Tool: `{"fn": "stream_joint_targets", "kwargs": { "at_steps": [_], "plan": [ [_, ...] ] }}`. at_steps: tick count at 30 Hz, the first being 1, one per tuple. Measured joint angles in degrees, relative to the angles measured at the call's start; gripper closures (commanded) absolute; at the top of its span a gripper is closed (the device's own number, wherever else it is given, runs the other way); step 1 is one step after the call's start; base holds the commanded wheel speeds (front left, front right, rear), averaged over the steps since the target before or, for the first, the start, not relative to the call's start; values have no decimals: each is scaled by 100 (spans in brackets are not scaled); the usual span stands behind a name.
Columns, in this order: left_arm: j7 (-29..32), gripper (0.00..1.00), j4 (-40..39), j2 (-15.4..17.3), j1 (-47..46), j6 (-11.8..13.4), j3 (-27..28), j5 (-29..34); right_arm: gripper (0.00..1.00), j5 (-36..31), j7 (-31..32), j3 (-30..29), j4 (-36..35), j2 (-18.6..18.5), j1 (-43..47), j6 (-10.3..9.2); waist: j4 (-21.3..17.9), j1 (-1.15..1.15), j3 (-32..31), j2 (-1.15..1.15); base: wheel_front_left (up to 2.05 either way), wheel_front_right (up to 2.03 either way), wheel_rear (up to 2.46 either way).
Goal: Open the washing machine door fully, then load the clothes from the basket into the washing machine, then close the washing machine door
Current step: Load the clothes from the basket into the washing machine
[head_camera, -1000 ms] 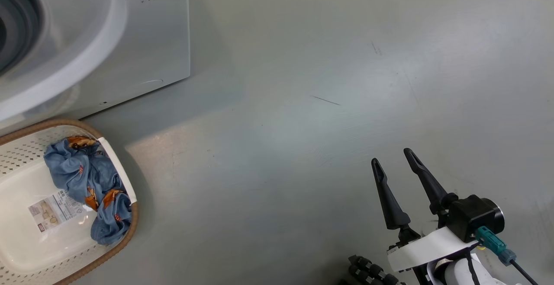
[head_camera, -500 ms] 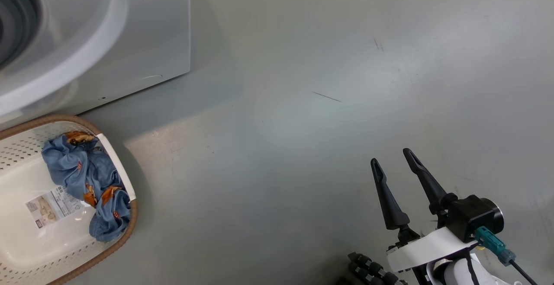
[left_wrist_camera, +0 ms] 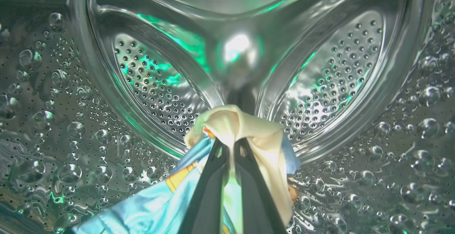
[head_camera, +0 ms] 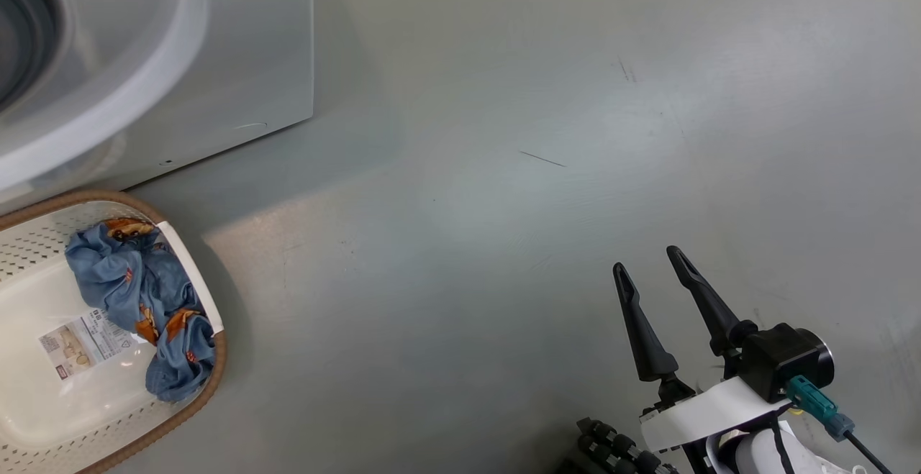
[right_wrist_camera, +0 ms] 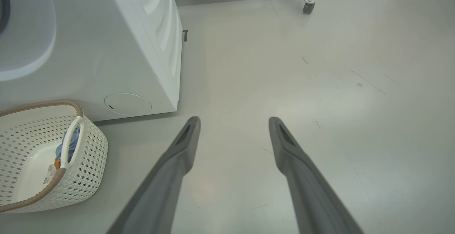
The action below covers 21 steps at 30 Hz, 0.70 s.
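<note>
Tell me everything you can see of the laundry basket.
The basket is cream perforated plastic, rounded, with a brown woven-look rim and a white side handle. It stands upright on the grey floor, close by the washing machine. Inside lie crumpled blue printed clothes against the handle side and a paper label on its bottom.

Head camera looked down beside the washing machine [head_camera: 237,64]; right wrist, lower, shared its front corner; left wrist sat close inside its drum [left_wrist_camera: 320,85].

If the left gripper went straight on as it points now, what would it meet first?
Probably the back of the steel drum, near its centre, beyond the clothes that the left gripper holds. Depth is unclear.
</note>
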Motion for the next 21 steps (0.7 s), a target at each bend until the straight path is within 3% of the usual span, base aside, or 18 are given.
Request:
{"fn": "stream_joint_targets", "kwargs": {
  "at_steps": [3,5,6,10,12,21],
  "plan": [
    [0,99,131,38,-5,0,-133,116,0,0,0,1,8,0,-3,0,6,0,-13,0,0,0,0],
    [0,92,199,65,-6,2,-178,146,0,0,-1,2,16,1,-12,0,14,0,-27,0,0,0,0],
    [0,80,250,71,-10,5,-198,174,0,0,-1,2,23,1,-20,0,18,0,-36,0,0,0,0],
    [11,11,468,62,-14,29,-312,280,0,0,0,11,55,1,-62,0,39,0,-104,0,0,0,0],
    [21,0,506,65,-34,41,-316,280,0,1,0,20,62,1,-63,0,49,0,-131,0,0,0,0],
    [93,0,837,60,-138,110,-326,315,0,1,0,22,92,0,-64,0,68,0,-227,0,0,0,0]
  ]
}}
